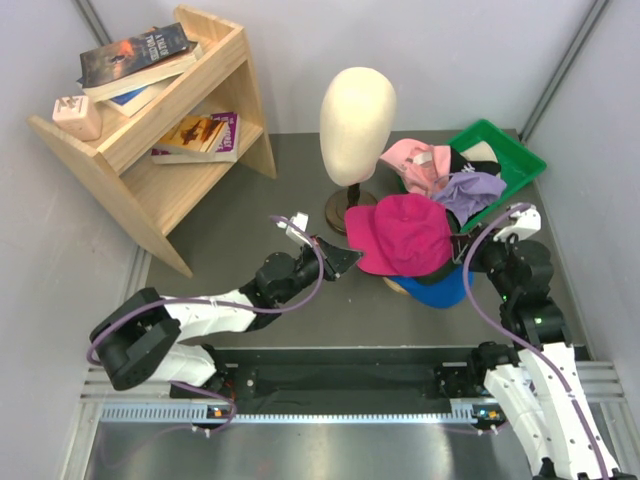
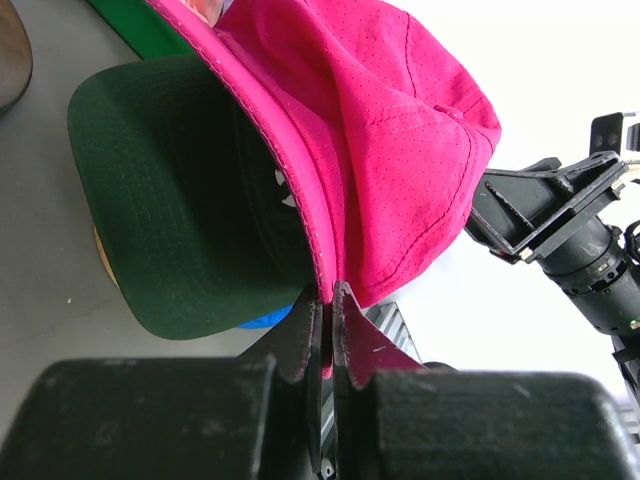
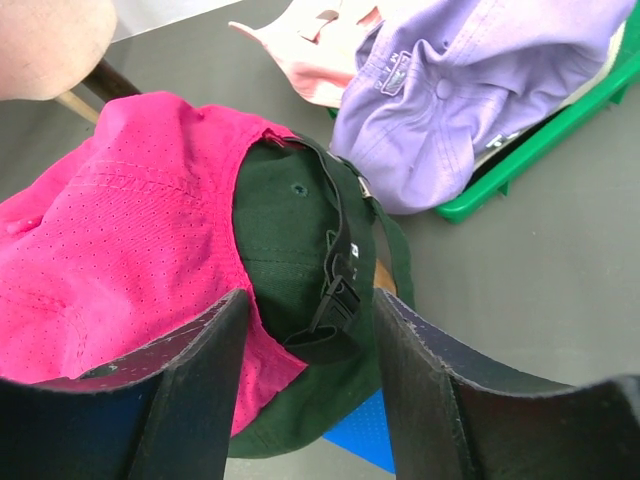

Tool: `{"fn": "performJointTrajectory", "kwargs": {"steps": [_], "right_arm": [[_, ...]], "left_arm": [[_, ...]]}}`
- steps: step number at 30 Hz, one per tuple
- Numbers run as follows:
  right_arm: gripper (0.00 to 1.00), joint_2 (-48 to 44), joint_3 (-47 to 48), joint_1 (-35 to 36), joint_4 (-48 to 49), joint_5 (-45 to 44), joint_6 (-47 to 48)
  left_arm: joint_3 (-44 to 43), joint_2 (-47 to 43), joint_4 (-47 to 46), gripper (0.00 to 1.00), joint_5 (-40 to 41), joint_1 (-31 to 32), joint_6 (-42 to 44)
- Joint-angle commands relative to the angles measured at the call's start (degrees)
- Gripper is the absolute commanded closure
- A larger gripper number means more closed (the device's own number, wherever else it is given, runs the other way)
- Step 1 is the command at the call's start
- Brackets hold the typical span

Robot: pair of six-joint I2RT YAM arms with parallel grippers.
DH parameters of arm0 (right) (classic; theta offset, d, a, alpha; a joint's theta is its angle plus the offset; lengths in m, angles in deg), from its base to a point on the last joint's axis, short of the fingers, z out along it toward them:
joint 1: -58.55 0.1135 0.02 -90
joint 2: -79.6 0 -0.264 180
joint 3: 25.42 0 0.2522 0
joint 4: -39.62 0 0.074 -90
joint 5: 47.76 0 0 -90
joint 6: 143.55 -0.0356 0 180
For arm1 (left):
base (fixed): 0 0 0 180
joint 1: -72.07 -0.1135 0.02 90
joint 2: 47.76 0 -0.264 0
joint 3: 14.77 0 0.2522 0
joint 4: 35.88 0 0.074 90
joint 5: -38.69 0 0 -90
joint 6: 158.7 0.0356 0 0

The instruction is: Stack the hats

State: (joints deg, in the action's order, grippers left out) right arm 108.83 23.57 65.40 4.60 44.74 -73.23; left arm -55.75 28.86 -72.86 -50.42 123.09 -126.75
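Looking down from above first: pinches the brim of the magenta cap (image 1: 400, 235) in the left hand (image 1: 346, 261), that cap draped over the blue cap (image 1: 440, 291) right of centre. Risks dragging the whole pile leftward on a sideways pull, with the lower caps unpinned. Shows the light pink cap (image 1: 413, 165) and lavender cap (image 1: 472, 190) lying in the green tray (image 1: 525, 160) at far right, just beside the mannequin head (image 1: 358, 110); could knock that head on a careless lift.

Turning to the left wrist: shows the fingers (image 2: 352, 335) clamped on only the thin edge of the brim; may lose soft fabric from so small a bite. Finds a dark cap (image 2: 180, 240) nested beneath the magenta one.

Moving to the right wrist: holds the right hand (image 3: 310, 300) half open, gripping nothing, straddling the dark cap's strap (image 3: 335, 225); might snag the buckle (image 3: 340, 297) on closing and tip the pile.

Rests everything on a flat, matte grey worktop (image 1: 240, 230) between pale walls (image 1: 450, 50), with a wooden shelf (image 1: 170, 150) of books (image 1: 140, 55) at far left.
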Motion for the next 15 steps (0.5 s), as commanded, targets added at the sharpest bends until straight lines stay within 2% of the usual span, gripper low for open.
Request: {"fn": "performJointTrajectory", "kwargs": {"steps": [1,15], "right_arm": [[0.48,-1.29,-0.33,-1.31,-0.72,-1.97,0.61],[0.53,0.21,-1.21,-2.11,-0.10,-1.36,1.14]], "left_arm": [[-1.43,-2.35,0.29,1.00,0.26,-0.14,2.14],[-1.78,-2.79,-0.06,1.00,-0.09,-0.14,2.41]]}}
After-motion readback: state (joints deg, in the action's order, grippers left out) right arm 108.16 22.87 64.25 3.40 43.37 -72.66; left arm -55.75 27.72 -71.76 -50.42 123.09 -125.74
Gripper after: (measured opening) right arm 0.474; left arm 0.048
